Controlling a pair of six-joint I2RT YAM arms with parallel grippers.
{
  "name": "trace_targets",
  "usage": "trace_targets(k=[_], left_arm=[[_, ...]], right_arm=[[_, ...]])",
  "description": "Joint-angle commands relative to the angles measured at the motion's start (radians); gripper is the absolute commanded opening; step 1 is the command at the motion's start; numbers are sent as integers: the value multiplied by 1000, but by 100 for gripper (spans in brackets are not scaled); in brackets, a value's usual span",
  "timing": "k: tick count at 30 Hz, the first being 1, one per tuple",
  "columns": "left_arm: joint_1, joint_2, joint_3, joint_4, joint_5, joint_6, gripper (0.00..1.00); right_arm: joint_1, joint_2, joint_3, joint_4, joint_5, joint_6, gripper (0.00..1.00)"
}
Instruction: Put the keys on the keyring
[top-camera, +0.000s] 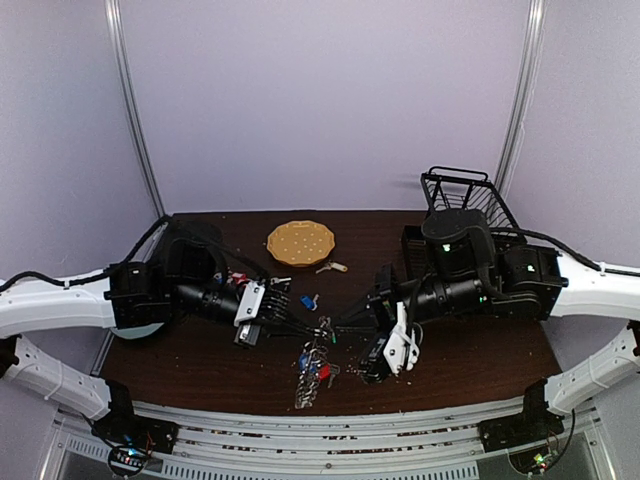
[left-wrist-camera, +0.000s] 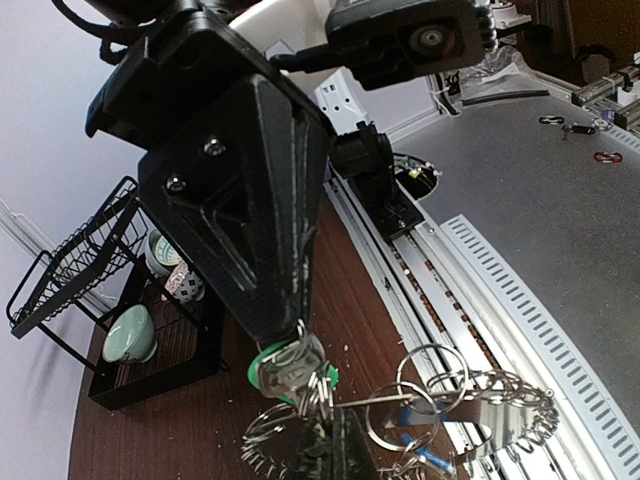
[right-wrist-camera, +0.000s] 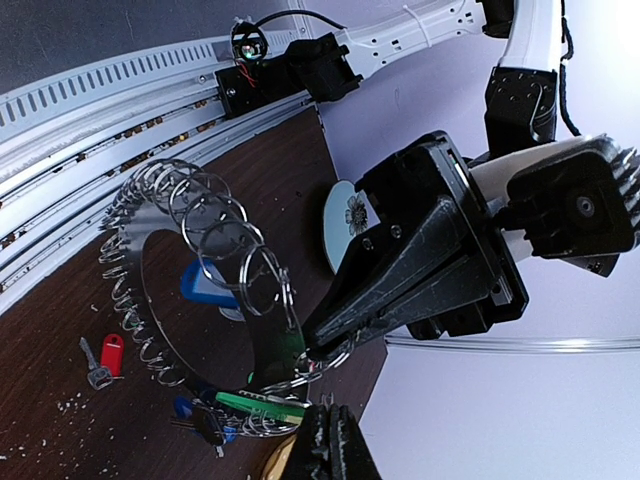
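The keyring (top-camera: 313, 370), a large silver ring fringed with small split rings, hangs between my two grippers above the table's front middle. It also shows in the right wrist view (right-wrist-camera: 130, 300) and the left wrist view (left-wrist-camera: 470, 400). My left gripper (top-camera: 305, 325) is shut on a small split ring of the bunch (left-wrist-camera: 314, 399). My right gripper (top-camera: 345, 325) is shut on the split ring of a green-tagged key (left-wrist-camera: 290, 370), which also shows in the right wrist view (right-wrist-camera: 255, 405). The two tips nearly touch. Loose keys lie on the table: a blue-tagged one (top-camera: 308, 300), a pale-tagged one (top-camera: 332, 267), red-tagged ones (top-camera: 236, 279).
A yellow-orange round plate (top-camera: 300, 241) lies at the back middle. A black wire rack (top-camera: 470, 200) with cups (left-wrist-camera: 128, 335) stands at the back right. A pale plate (right-wrist-camera: 345, 215) lies at the left under the left arm. Metal rails (top-camera: 330, 430) run along the front edge.
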Motion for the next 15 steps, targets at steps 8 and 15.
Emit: trace_targets(k=[8,15], left_arm=[[-2,-2,44,48,13,6,0],[-2,-6,43,47,13,8,0]], right_arm=[[21,16,-3,25,-1,-1,0],[24,28,-3,40,1,-2,0]])
